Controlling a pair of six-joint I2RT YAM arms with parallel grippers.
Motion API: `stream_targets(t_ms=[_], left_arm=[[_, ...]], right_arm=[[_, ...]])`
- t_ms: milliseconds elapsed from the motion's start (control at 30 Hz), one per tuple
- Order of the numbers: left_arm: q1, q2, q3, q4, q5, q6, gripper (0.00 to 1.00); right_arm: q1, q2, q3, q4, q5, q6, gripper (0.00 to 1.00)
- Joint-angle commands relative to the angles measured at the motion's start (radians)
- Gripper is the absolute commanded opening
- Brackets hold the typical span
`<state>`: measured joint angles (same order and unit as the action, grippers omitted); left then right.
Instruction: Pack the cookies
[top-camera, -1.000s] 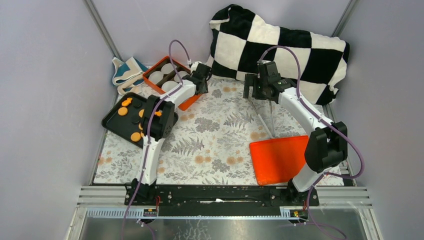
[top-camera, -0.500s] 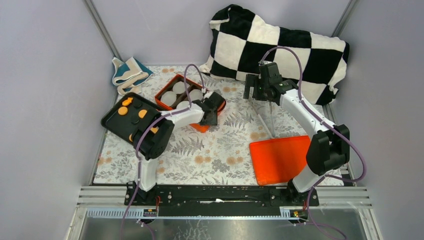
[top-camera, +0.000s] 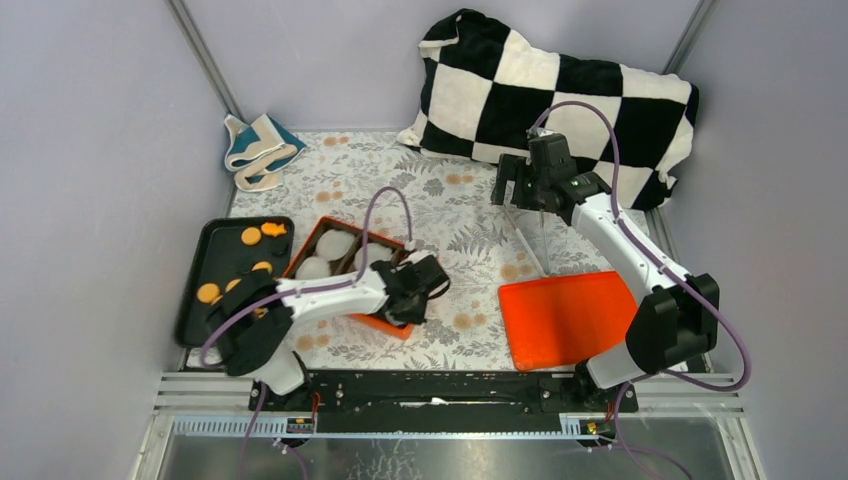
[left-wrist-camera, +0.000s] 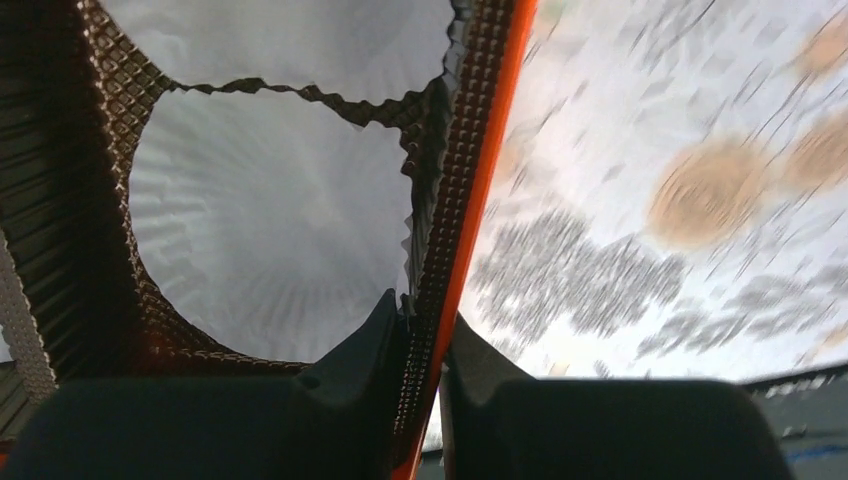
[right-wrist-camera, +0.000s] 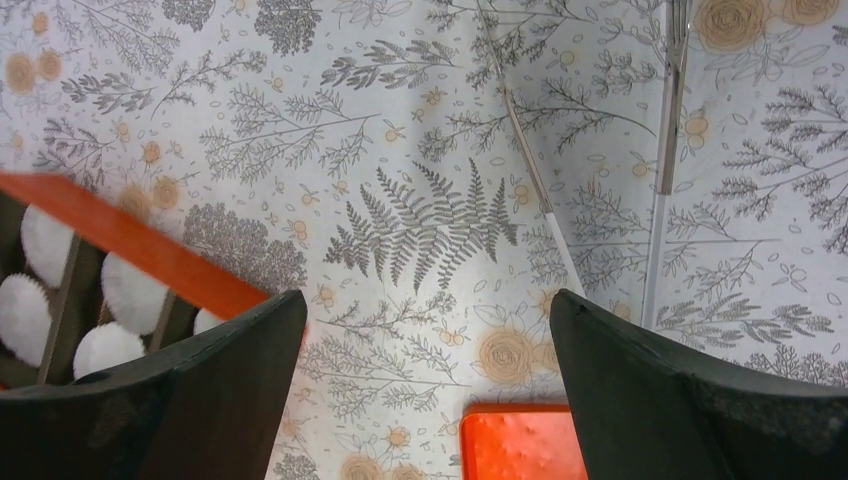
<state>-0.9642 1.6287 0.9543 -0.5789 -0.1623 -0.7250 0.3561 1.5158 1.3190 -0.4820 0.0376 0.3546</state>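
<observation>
**Cookies (top-camera: 251, 236): all seen lie on the black tray (top-camera: 215, 258), left edge of the table**

The floral cloth (top-camera: 455, 215) covers the table, flat, printed with ferns and roses. A checkered pillow (top-camera: 560, 90), soft, black and white, lies against the far wall. The orange lid (top-camera: 560, 318), flat, rigid and glossy, lies near-right, just beside the right arm's base.

The black tray is rectangular with rounded corners. Its long axis runs near to far, leaning slightly right at the far end. The orange box (top-camera: 340, 222) sits aslant just beside the tray's right edge. Its inside is a dark ribbed insert holding white paper liners (top-camera: 338, 246), round, with pleated walls and scalloped rims.

A folded white-and-teal cloth (top-camera: 255, 150) lies in the far-left corner. Two slim metal pieces with whitish handles are right of centre.

The left gripper (left-wrist-camera: 425, 340) is clamped on the box's right-hand wall, one finger inside against the insert and one outside. The right gripper (right-wrist-camera: 425, 340) hangs above the floral cloth with jaws spread wide, holding nothing, well apart from the cookies.

At least five cookies show, scattered along the tray's length, thin, orange-yellow and lying flat. The discs have no long axis. The fish-shaped cookie (top-camera: 273, 229) lies at the tray's far end, just beside a disc, with its long axis roughly left to right. Which end is the head cannot be told.
</observation>
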Motion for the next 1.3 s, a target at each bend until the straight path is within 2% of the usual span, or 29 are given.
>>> stream_targets(t_ms=[0,67,133,333,400,467,600,833,967,1133,1267], left_arm=[[-0.039,-0.156,-0.130,-0.149,0.059,-0.188,0.09],[-0.065,-0.214,-0.154,-0.141,0.058,-0.194,0.10],[-0.077,-0.259,-0.158,-0.138,0.030,-0.196,0.18],[-0.082,-0.355,-0.020,-0.112,-0.103,-0.175,0.76],[-0.081,-0.345,0.063,-0.111,-0.164,-0.161,0.89],[-0.070,-0.296,0.147,-0.132,-0.213,-0.149,0.95],[0.033,-0.185,0.303,-0.266,-0.361,-0.203,0.88],[0.448,-0.079,0.337,-0.252,-0.440,-0.196,0.70],[0.586,-0.013,0.333,-0.251,-0.504,-0.206,0.71],[0.740,0.087,0.312,-0.206,-0.476,-0.200,0.72],[0.845,0.202,0.369,-0.188,-0.473,-0.181,0.73]], right_arm=[[0.000,-0.063,-0.047,0.018,-0.029,0.036,1.00],[0.001,-0.074,-0.060,0.018,-0.036,0.047,1.00],[0.000,-0.087,-0.073,0.026,-0.062,0.053,1.00],[0.000,-0.122,-0.090,0.038,-0.071,0.046,1.00],[-0.001,-0.124,-0.092,0.038,-0.074,0.043,1.00],[0.000,-0.126,-0.091,0.036,-0.079,0.040,1.00],[0.000,-0.132,-0.100,0.051,-0.089,0.033,1.00],[0.000,-0.114,-0.115,0.097,-0.154,0.035,1.00],[0.000,-0.095,-0.115,0.105,-0.173,0.022,1.00],[0.000,-0.086,-0.135,0.128,-0.216,0.030,1.00],[0.000,-0.086,-0.158,0.146,-0.237,0.037,1.00]])
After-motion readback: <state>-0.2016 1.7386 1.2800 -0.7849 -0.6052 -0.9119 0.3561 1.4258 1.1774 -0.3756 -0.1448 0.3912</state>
